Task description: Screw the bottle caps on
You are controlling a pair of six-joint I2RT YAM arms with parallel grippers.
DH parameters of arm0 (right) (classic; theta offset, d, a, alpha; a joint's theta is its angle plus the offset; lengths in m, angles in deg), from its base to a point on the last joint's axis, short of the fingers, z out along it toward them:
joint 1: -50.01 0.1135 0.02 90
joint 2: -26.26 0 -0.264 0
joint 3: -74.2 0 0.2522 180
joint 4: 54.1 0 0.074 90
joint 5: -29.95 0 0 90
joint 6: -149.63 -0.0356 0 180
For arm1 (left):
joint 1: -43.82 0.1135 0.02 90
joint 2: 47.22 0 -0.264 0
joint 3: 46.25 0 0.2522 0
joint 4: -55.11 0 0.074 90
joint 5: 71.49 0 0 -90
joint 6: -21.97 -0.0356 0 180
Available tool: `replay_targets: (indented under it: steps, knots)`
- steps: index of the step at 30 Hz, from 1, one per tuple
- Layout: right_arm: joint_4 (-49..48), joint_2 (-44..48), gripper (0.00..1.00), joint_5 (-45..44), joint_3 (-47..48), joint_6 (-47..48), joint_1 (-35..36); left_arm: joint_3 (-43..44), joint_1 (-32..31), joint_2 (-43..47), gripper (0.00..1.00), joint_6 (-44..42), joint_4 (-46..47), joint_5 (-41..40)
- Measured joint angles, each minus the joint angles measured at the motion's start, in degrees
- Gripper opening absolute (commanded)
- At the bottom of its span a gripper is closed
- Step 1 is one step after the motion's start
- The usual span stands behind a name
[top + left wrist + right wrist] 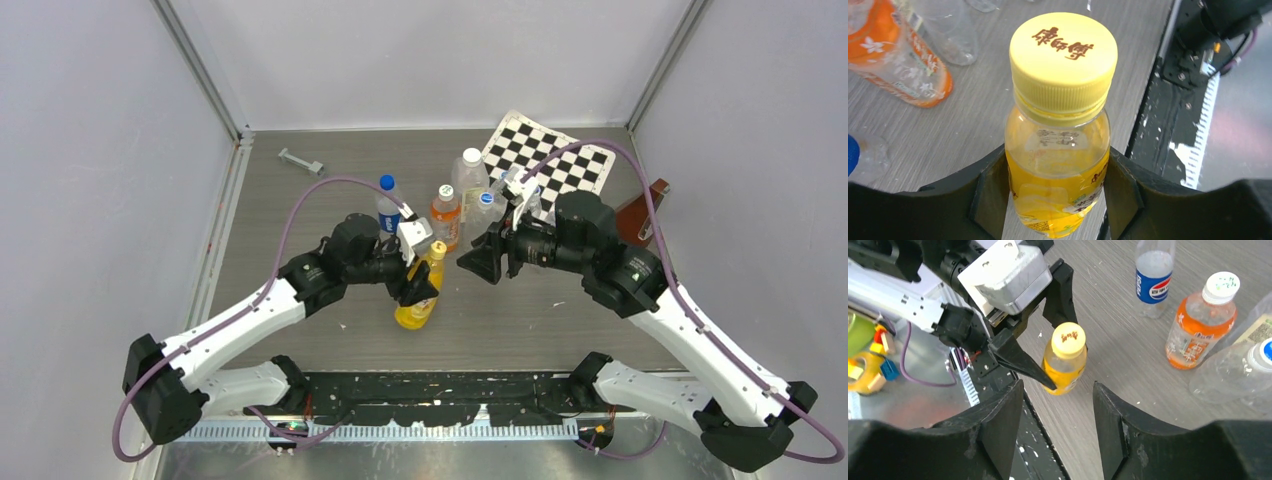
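The left end effector (1055,189) is clenched on the small yellow-orange plastic juice bottle (1064,371) held up above the grey counter (520,320), its round yellow plastic cap (1063,55) seated on the neck, so the released right end effector (1057,412), hanging apart, should probably close on that cap and twist.

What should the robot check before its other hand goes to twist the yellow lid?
1. Does the left gripper clamp the juice bottle: ok.
2. Does the yellow cap sit on the bottle's neck: ok.
3. Is that cap screwed tight: cannot tell.
4. Is the right gripper open: ok.
5. Is the right gripper around the cap: not ok, it is off to the side, apart from the bottle.
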Motion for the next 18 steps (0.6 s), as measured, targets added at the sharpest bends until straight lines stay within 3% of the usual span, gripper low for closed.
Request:
replay_targets:
  steps: [9, 18]
  knots:
    - [14.71, -7.85, 0.59, 10.8, 11.8, 20.44, -0.24, 7.72, 0.0, -0.74, 0.0, -10.69, -12.15, 8.59]
    - [19.85, -14.56, 0.56, 16.94, 15.28, 30.45, -0.24, 9.31, 0.0, -2.56, 0.0, -14.97, -17.68, 13.14]
